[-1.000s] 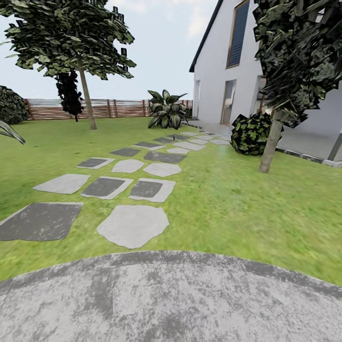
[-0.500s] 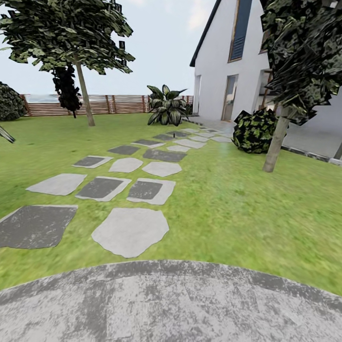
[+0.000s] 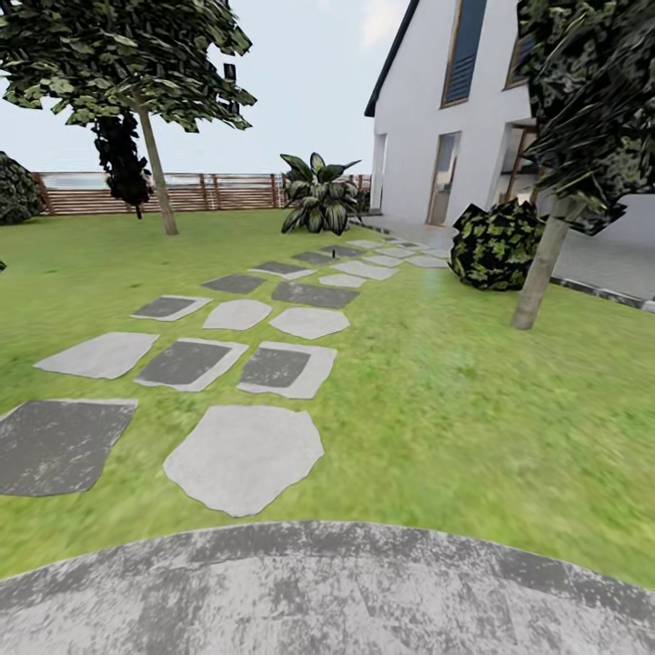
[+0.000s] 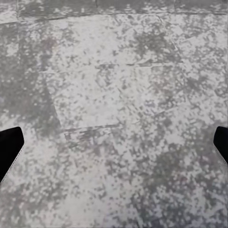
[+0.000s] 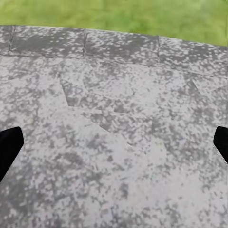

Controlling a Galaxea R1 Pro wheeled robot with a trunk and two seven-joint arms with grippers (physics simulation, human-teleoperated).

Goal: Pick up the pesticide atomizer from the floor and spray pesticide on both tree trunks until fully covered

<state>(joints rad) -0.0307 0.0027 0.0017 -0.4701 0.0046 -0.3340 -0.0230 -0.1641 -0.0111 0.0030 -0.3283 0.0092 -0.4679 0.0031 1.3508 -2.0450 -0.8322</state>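
Two trees stand on the lawn [image 3: 437,400]. One has its thin trunk [image 3: 156,173] at the far left by the fence. The other has its trunk [image 3: 543,273] at the right, near the house. A tiny dark upright object [image 3: 334,252] sits among the far stepping stones, too small to tell whether it is the pesticide atomizer. My left gripper [image 4: 114,147] hangs open over mottled grey paving, its black fingertips [image 4: 9,148] wide apart. My right gripper [image 5: 114,147] is also open over the paving, and grass lies just beyond it.
A round grey paved patch [image 3: 327,591] lies under me. Grey stepping stones [image 3: 244,455] lead away toward the white house [image 3: 428,109]. A dark bush [image 3: 496,246] flanks the right tree. A broad-leaved plant [image 3: 317,193] stands before the slatted fence [image 3: 218,191].
The whole head view has shifted: paving and stones slid down the picture and the trees and house appear nearer, so the camera has moved forward. Nothing in the garden moved.
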